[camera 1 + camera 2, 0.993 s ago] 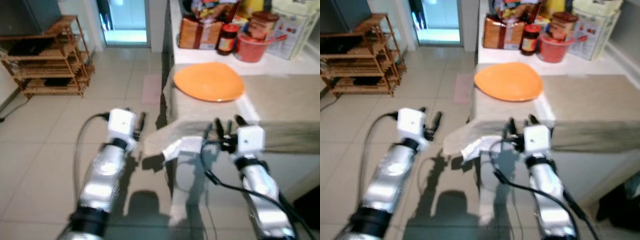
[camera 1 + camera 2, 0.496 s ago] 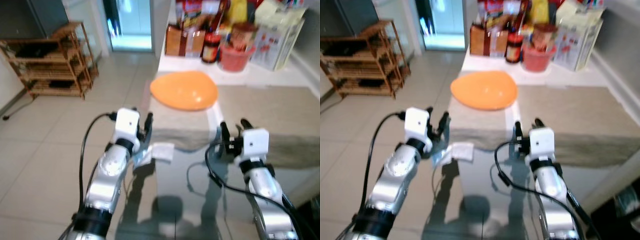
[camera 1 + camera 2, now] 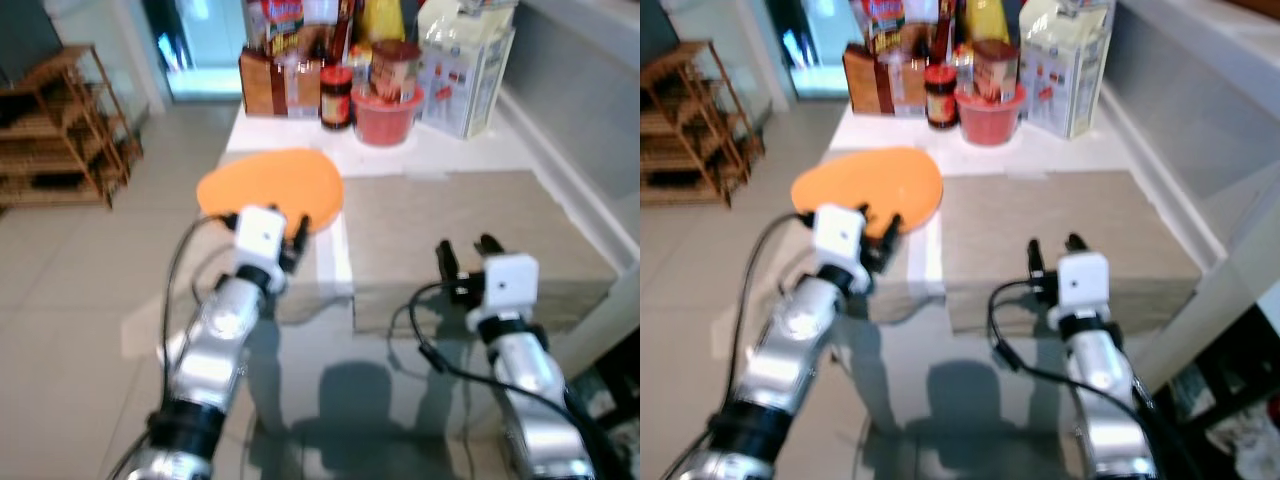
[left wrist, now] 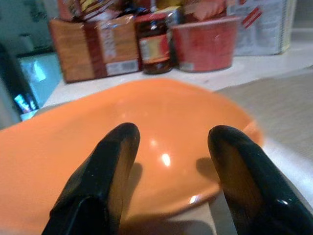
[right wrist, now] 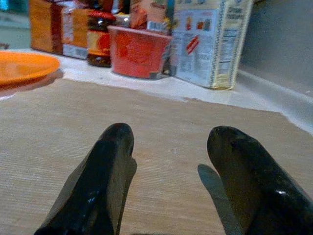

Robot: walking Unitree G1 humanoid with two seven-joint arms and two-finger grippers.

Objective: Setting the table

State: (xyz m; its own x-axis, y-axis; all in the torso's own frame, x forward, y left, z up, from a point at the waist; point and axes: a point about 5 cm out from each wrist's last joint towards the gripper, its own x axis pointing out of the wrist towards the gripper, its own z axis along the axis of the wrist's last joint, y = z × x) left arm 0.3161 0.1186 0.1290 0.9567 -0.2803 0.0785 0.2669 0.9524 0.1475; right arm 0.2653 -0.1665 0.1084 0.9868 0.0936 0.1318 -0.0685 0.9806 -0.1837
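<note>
The white bench [image 3: 440,150] carries a beige cloth [image 3: 450,230], spread as a place setting. The orange plate [image 3: 265,190] lies just left of the cloth. The left pincer [image 4: 168,161] gapes empty over the plate, apparently to grip it. The right pincer [image 5: 171,166] hovers open and empty above the cloth.

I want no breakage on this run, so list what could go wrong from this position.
1. The orange plate lies close to the table's left edge; the open left gripper at its near rim could push it off.
2. The beige cloth lies under the open right gripper and hangs over the near edge; snagging it might drag it.
3. A red bowl and a jar crowd just behind the plate; a shove may knock them.
</note>
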